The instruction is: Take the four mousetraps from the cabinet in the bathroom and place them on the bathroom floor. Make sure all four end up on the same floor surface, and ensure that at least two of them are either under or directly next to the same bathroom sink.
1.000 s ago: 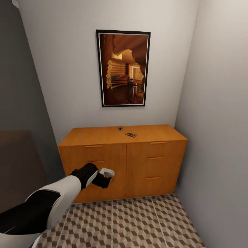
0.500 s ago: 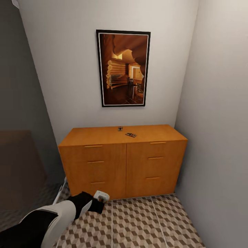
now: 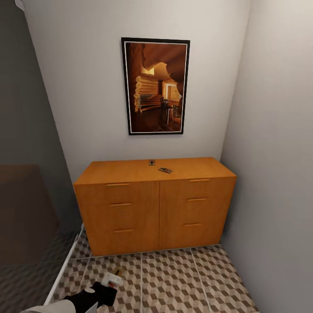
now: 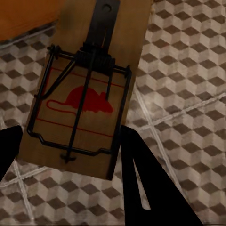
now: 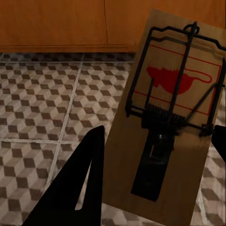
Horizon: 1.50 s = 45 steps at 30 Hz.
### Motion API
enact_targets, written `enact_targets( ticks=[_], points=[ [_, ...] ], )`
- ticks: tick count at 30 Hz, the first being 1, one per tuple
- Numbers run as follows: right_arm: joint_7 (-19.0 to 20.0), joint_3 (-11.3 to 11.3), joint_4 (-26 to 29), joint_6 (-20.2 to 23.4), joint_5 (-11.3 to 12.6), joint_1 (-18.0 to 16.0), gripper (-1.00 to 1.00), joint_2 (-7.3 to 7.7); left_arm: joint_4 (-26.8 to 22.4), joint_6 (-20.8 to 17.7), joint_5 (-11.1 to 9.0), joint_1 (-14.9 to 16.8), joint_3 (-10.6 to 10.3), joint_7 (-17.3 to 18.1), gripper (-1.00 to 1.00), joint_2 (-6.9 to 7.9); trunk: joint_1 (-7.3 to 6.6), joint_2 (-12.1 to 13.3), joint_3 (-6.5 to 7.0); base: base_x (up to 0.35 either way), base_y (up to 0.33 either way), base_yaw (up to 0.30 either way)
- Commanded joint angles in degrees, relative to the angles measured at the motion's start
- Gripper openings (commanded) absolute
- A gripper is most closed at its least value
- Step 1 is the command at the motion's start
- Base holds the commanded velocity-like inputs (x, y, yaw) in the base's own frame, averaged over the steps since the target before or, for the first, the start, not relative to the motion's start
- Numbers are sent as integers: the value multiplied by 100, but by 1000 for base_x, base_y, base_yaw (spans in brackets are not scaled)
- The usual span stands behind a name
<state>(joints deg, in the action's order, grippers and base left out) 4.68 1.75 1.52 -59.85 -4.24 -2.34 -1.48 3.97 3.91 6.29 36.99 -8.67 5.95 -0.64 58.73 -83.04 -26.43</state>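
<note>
Between the left claw's [image 4: 66, 150] fingers, a mousetrap [image 4: 82, 94], above the bathroom floor [image 4: 188, 70].

tiled home nook, cabinet [image 3: 156, 204], picture [image 3: 155, 86]

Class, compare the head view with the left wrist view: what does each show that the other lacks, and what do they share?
Head view alone: the cabinet's full front and top with two mousetraps on top, and a framed picture. Left wrist view alone: the close-up held mousetrap with its red mouse print, between the left hand's fingers. Shared: the bathroom floor and the left hand.
</note>
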Motion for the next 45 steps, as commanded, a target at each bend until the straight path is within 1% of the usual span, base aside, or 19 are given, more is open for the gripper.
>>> enact_targets(
  ticks=[1,3,4,5,6,9,10,13,15,16,17,23,32,33,35,36,39,41,45],
  points=[
    [-79,21,12,-15,2,-4,-100,13,19,135,-13,-76,-8,-12,-100,67,0,-4,-5,0,0,0],
    [-256,20,71,-15,2,-4,-100,65,17,317,-185,-184,-5,-26,-100,185,0,-4,-5,0,0,0],
    [-378,19,134,-15,0,-4,-100,106,19,462,-360,-244,-5,-30,-100,270,0,-4,-5,0,0,0],
    [-540,19,266,-15,-3,-4,-100,148,22,690,-697,-316,-4,-31,-100,393,0,-4,-5,0,0,0],
    [-627,19,404,-15,-4,-4,-100,168,23,845,-936,-364,-4,-32,-100,458,0,-4,-5,0,0,0],
    [-745,18,906,-15,-6,-4,-100,229,28,1216,-1380,-524,-3,-33,-100,588,0,-4,-5,0,0,0],
    [-756,18,1021,-15,-6,-4,-100,244,29,1297,-1430,-561,-3,-33,-100,606,0,-4,-5,0,0,0],
    [-772,18,1846,899,0,-4,-100,401,33,1916,-1578,-791,-3,-33,-100,666,0,-4,-5,0,0,0],
    [-760,18,2507,1642,16,-4,-100,549,33,2469,-1609,-940,-3,-38,-100,683,0,-4,-5,0,0,0],
    [-757,18,3063,2110,22,-4,-100,635,33,2856,-1623,-1071,-3,-44,-100,686,0,-4,-5,0,0,0],
    [-759,18,3267,2235,22,-4,-100,659,33,2956,-1628,-1123,-3,-47,-100,687,0,-4,-5,0,0,0],
    [-762,18,3821,2449,39,-4,-100,697,34,3142,-1638,-1230,-3,-50,-100,683,0,-4,-5,0,0,0],
    [-687,40,3823,2451,38,-4,-100,676,28,3157,-1713,-1273,6,-59,-100,679,0,-4,-5,0,0,0],
    [-684,42,3782,2442,38,-4,-100,674,24,3155,-1781,-1273,9,-64,-100,679,0,-4,-5,0,0,0],
    [-676,49,3523,2393,38,-4,-100,669,14,3156,-2137,-1278,13,-306,-100,675,0,-4,-5,0,0,0],
    [-675,52,3465,2376,38,-4,-100,669,13,3157,-2225,-1277,11,-399,-100,674,0,-4,-5,0,0,0],
    [-639,69,3211,2268,28,-4,-100,667,-7,3168,-2676,-1280,7,-988,-100,665,0,-4,-5,0,0,0],
    [-552,72,3151,2231,9,-4,-100,672,-29,3170,-2791,-1280,8,-1177,-100,649,0,-4,-5,0,0,0],
    [-335,60,3118,2210,-16,-4,-100,700,-51,3153,-2853,-1282,19,-1289,-100,600,0,-4,-5,0,0,0]
  ],
)
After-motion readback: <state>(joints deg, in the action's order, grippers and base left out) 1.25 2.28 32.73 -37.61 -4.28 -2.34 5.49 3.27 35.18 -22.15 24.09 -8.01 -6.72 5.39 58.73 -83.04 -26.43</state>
